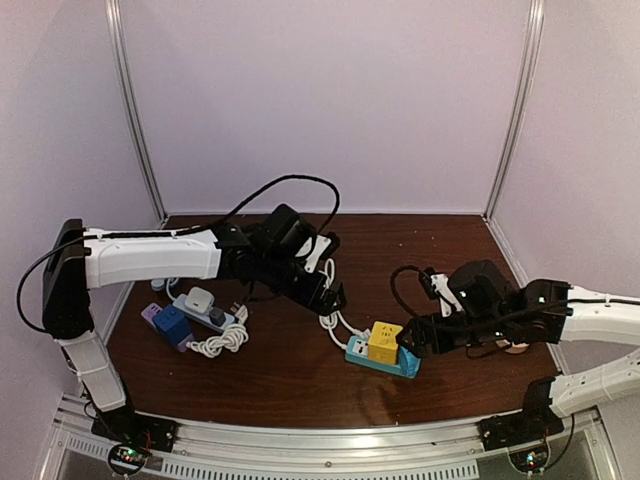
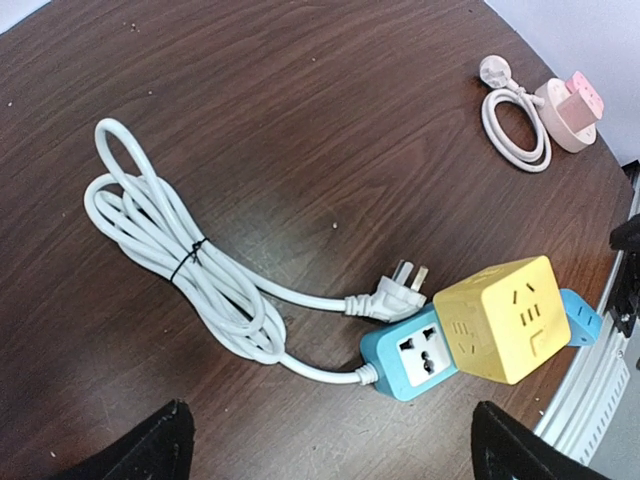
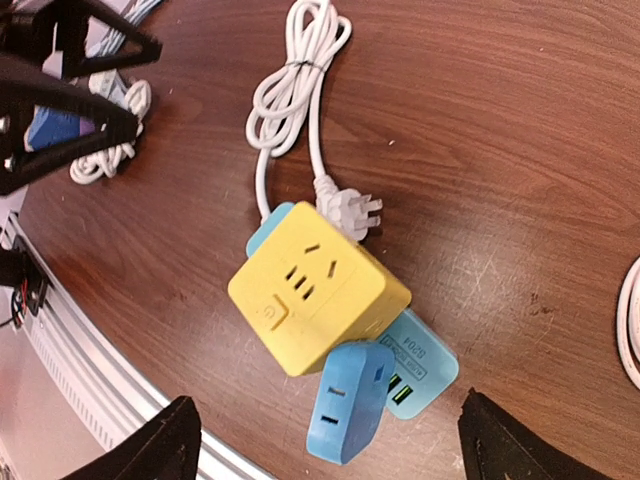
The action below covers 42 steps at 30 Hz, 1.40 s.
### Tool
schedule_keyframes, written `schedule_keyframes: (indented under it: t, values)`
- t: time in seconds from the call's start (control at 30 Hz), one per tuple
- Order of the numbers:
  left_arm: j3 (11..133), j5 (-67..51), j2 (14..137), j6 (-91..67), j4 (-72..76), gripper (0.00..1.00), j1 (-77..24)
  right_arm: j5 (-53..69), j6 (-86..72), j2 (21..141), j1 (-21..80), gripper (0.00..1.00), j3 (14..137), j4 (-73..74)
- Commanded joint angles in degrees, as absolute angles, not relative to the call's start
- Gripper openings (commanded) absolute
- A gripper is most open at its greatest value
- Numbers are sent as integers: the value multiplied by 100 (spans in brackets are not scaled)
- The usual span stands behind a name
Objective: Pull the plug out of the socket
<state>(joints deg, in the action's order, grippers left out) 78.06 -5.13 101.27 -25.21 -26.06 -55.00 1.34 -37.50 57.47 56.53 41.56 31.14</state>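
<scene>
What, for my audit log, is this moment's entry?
yellow cube plug: seated in blue strip, ungrasped | left end effector: open | right end effector: open

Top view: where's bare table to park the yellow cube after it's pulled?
Free: front centre of the table, between the white cord coil and the blue strip; also back right, beyond the right gripper. Crowded: left cluster around the white strip, and around the yellow cube.

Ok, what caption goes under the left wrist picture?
Yellow cube adapter plugged into blue power strip, white cord coiled beside it.
</scene>
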Motion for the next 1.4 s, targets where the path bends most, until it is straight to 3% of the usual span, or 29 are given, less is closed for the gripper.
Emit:
schedule_keyframes:
  t: [0.0,0.37,0.63,0.87,1.03,1.37]
  values:
    - [8084,-575,10321,-2637,-2584,98,-5572,-494,-3593,5762,6188,87,3984,3246]
    - [8115,-451,10330,-2675,-2641,98,-5575,-1383,-3957,6803,6855,70,3942,3187]
    - [8133,-266,10337,-2736,-2628,98,-5572,-1690,-4281,7288,6862,44,4011,2886]
    - [8139,-88,10345,-2880,-2633,98,-5485,-2342,-4409,7751,6873,14,4321,2584]
    - [8177,-83,10381,-2944,-2534,98,-5279,-3011,-3880,8146,6782,9,4567,1825]
    - [8594,-198,10745,-2782,-2364,98,-4876,-2900,-2520,9544,6255,6,5227,-422]
